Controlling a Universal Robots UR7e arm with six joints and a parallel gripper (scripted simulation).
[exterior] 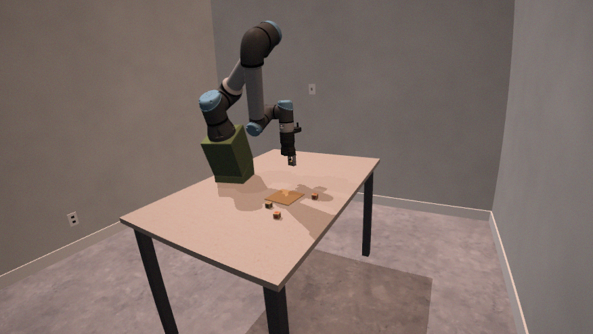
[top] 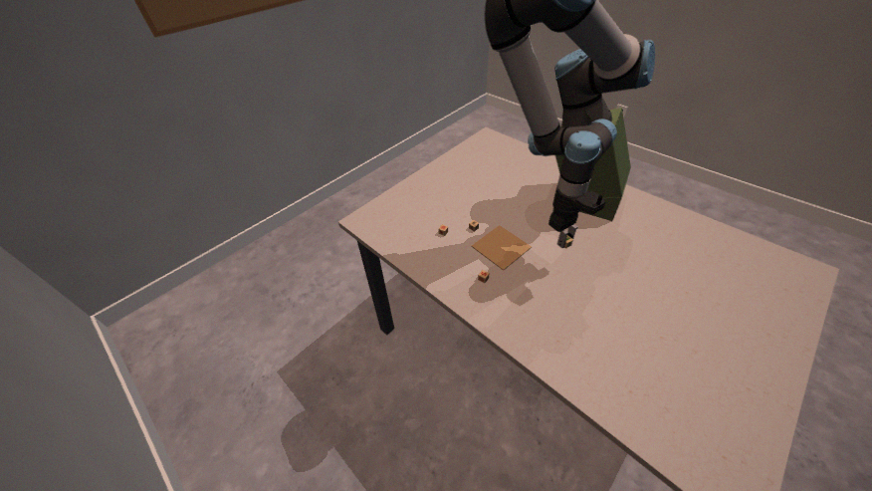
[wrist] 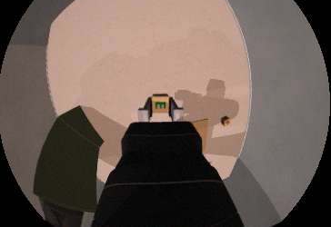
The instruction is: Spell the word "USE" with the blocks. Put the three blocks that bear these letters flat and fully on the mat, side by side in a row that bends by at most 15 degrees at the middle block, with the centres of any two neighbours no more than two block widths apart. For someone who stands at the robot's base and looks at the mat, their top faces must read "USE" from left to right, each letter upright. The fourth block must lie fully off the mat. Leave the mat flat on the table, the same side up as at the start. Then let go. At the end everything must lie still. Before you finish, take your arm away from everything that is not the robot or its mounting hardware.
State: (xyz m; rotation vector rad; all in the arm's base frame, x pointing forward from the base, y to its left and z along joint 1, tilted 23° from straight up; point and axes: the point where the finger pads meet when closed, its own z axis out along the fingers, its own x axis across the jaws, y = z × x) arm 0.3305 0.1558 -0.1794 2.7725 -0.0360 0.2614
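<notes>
My gripper (top: 566, 238) (exterior: 292, 162) (wrist: 160, 103) is shut on a pale wooden block (wrist: 160, 99), whose face toward the wrist camera shows a green E turned on its side. It holds the block above the table, beside the mat and clear of it. The square orange-brown mat (top: 494, 243) (exterior: 279, 198) (wrist: 201, 134) lies flat with no block on it. A block with a reddish letter (top: 483, 275) (exterior: 315, 196) (wrist: 225, 121) stands off the mat. Another with an orange-red top mark (top: 443, 229) (exterior: 276, 215) and a darker-sided block (top: 474, 225) (exterior: 268, 204) stand off the mat's other side. Their letters are too small to read surely.
The green robot pedestal (top: 613, 166) (exterior: 229, 159) (wrist: 68, 155) stands at the back edge of the table (top: 694, 305) (exterior: 187, 225) (wrist: 136, 37). The block with the reddish letter is near the table's front edge. Arm shadows fall across part of the mat and table.
</notes>
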